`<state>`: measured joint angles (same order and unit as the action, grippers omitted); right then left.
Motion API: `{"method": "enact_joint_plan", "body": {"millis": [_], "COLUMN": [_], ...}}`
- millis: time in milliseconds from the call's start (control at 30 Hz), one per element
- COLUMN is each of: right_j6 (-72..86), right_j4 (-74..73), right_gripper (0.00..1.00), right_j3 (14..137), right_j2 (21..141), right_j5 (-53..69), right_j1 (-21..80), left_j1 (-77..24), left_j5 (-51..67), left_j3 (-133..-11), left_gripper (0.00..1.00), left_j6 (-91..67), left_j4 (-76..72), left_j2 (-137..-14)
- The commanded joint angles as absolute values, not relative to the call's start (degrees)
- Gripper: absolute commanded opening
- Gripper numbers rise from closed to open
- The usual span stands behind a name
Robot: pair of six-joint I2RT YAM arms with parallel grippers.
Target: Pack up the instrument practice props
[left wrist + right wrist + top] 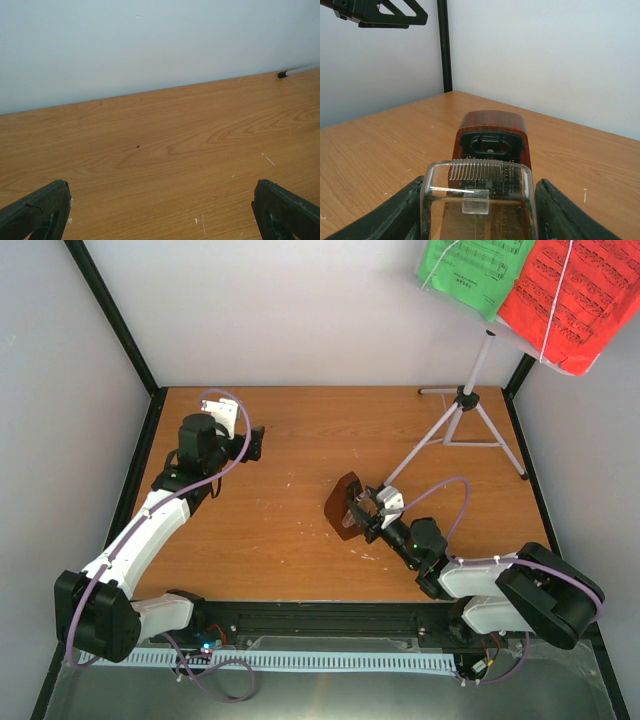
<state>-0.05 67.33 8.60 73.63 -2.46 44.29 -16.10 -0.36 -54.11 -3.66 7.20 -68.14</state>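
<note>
The dark brown metronome (343,506) sits on the table a little right of centre; in the right wrist view its brown body (490,135) lies just beyond my fingers. My right gripper (366,512) is shut on the clear cover (477,200), held against the metronome's front. The white tripod music stand (462,412) stands at the back right, carrying the green sheet (475,270) and the red sheet (570,300). My left gripper (254,443) is wide open and empty over bare table at the back left (160,215). One stand foot (295,72) shows in the left wrist view.
White walls close the table on three sides, with black frame posts at the back corners (442,45). The left gripper (380,12) shows at the upper left of the right wrist view. The stand's legs (495,445) spread over the back right corner.
</note>
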Motion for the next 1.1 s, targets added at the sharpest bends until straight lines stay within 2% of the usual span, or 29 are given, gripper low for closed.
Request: {"method": "enact_joint_plan", "body": {"millis": [0,633,1067], "right_j6": [-1.08,-2.41,-1.08], "right_j4": [69.26,67.34,62.17], "right_gripper": [0.52,0.53,0.53], "right_j3": [7.57,8.01,11.06], "right_j2": [74.00,75.46,77.55], "right_j5": [-3.09,-8.04,-1.87], "right_j1": [45.35,45.36,45.35], "left_j1": [-15.82,-15.78,-15.82], "left_j5": [0.34,0.53,0.57], "left_j3": [-54.16,-53.80,-53.70], "left_gripper": [1.00,1.00,0.99], "left_j6": [-2.61,-2.46,-2.37], "left_j4": [5.84,6.02,6.06], "left_j2": [-67.76,-67.06,-67.19]}}
